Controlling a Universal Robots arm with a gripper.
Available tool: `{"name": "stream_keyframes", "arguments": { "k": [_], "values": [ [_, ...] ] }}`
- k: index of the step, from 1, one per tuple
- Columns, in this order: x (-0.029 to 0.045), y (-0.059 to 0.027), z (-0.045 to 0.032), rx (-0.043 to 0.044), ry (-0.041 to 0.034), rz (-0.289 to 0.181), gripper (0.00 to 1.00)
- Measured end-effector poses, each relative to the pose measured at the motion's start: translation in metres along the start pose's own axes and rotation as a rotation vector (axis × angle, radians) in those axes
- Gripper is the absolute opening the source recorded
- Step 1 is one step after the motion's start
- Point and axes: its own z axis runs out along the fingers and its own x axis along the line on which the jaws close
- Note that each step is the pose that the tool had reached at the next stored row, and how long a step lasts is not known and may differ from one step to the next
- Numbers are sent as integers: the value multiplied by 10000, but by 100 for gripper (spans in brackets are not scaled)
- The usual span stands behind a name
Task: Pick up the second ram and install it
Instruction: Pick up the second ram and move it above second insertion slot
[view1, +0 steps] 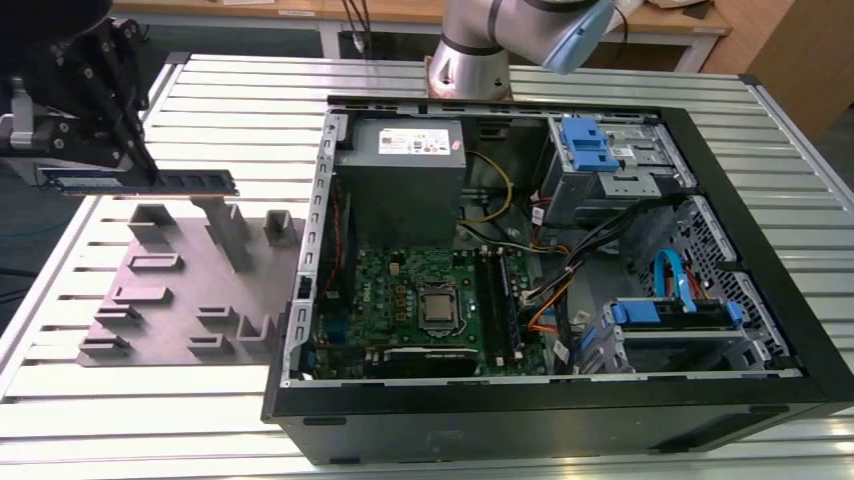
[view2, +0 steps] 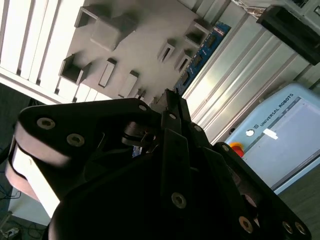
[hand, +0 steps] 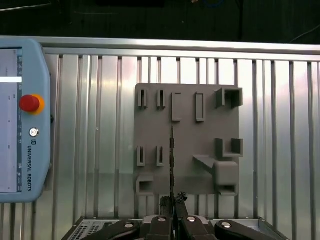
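Note:
My gripper (view1: 143, 172) is shut on the second ram (view1: 194, 182), a long dark blue-green stick. It holds the stick level in the air above the far end of the grey fixture plate (view1: 187, 290), at the exterior view's left. The first wrist view shows the ram (hand: 172, 150) edge-on as a thin dark line running out from the gripper (hand: 173, 202) over the fixture plate (hand: 187, 100). In the second wrist view the ram (view2: 202, 47) sticks out past the gripper (view2: 169, 100), its black chips showing.
An open computer case (view1: 534, 400) lies to the exterior view's right of the fixture, with the motherboard (view1: 414, 290) and its long black slots (view1: 502, 295) inside. The arm's base (view1: 467, 60) stands behind the case. A teach pendant (hand: 22, 120) lies on the slatted table (view1: 240, 90).

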Motion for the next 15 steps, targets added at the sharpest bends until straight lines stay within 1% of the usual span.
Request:
{"name": "stream_keyframes", "arguments": {
  "k": [5, 15],
  "values": [
    [-1, -140, -5, -2, -1, 0, 11],
    [-1, -392, -16, -5, 0, 0, 11]
  ]
}}
